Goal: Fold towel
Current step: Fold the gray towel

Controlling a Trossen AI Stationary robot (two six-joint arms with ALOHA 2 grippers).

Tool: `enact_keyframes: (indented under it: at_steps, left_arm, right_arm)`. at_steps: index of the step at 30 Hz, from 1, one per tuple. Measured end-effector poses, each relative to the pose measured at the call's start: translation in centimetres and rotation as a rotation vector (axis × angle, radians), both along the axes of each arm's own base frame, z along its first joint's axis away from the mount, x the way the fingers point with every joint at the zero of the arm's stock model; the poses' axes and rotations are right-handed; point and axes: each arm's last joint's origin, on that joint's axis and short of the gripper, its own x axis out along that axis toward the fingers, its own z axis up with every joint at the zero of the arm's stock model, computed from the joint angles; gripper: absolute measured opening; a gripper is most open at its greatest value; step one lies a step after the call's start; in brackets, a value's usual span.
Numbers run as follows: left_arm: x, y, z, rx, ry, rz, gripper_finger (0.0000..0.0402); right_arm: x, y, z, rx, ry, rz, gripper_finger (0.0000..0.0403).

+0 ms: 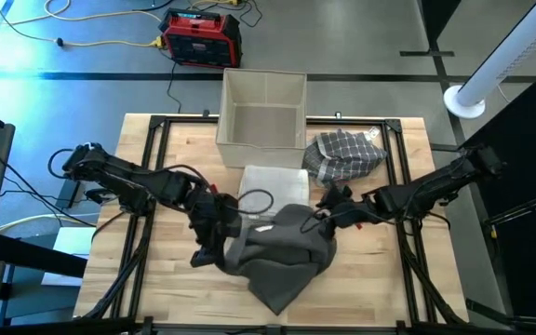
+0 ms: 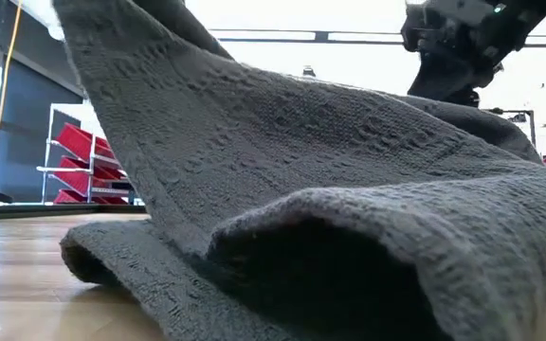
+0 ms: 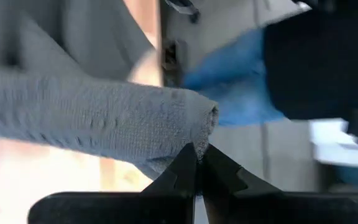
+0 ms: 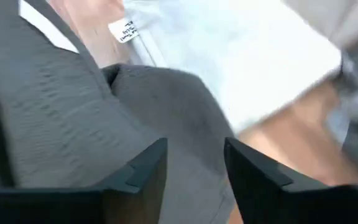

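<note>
Left wrist view shows my left gripper (image 3: 197,163) pinching the soft, limp grey towel (image 3: 104,118); right gripper (image 4: 194,162) open. I'd grab corners.

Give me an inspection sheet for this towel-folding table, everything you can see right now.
Surface: light wooden table, black frame rails.
Job's things: dark grey woven towel, bunched mid-table.
Clutter: white folded cloth; checked grey cloth; beige open box.
Grippers: left tool shut on the towel's edge; right tool open over the towel.
Cables: yellow cord on floor.
Surroundings: red-black power unit; white fan tower.
</note>
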Motion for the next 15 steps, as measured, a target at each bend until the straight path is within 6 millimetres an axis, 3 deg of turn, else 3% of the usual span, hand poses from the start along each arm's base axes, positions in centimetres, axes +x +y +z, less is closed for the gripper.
enact_keyframes:
  at_steps: [4,9,15]
  left_arm:
    - [0.7,-1.4,-1.4,-0.031,0.065,-0.053,0.0000]
    - [1.4,-3.2,-3.3,-0.032,0.133,-0.112,0.0000]
    - [2.1,-4.1,-5.8,0.066,0.179,-0.122,0.0000]
  right_arm:
    - [-0.5,2.6,-2.3,0.005,0.097,0.117,0.0144]
    - [-2.6,6.1,-4.4,0.013,0.215,0.169,0.0120]
    - [-4.8,8.1,-3.9,0.035,0.232,0.125,0.0096]
